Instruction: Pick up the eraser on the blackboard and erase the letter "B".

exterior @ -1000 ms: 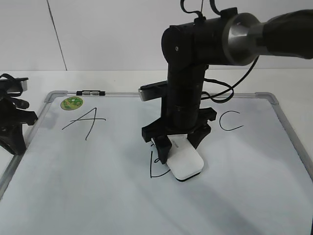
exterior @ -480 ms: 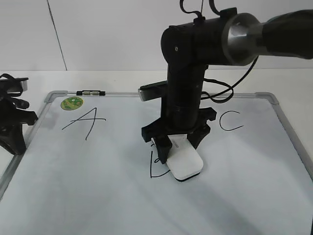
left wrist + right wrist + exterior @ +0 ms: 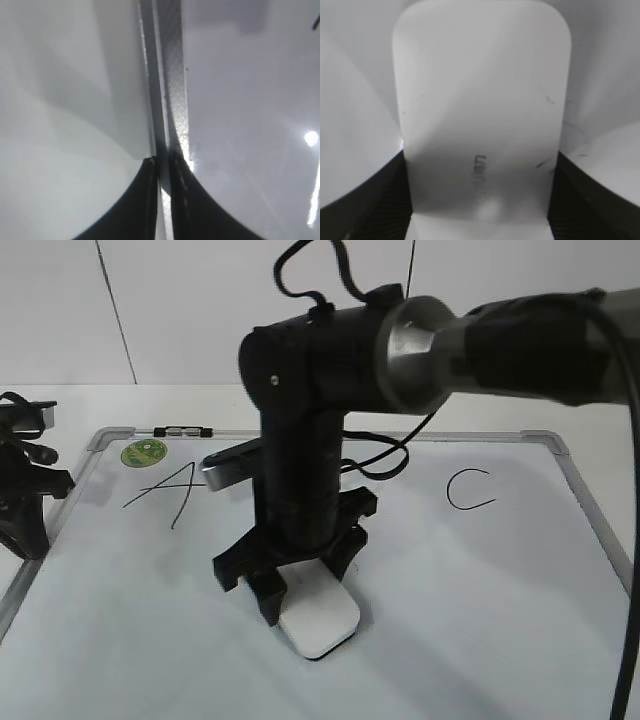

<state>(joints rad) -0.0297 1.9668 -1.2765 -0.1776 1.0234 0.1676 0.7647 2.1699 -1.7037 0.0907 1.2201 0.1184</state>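
A white table (image 3: 600, 415) runs back to a plain white wall (image 3: 180, 310). A thin dark vertical seam (image 3: 117, 312) marks the wall at left, and another (image 3: 413, 268) at centre.

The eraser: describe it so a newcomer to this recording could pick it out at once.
Find the blackboard, a white board with a grey frame. At its near middle, the right end effector clamps the eraser. It is the only solid white block there; its neighbours, the A and C, are marker strokes.
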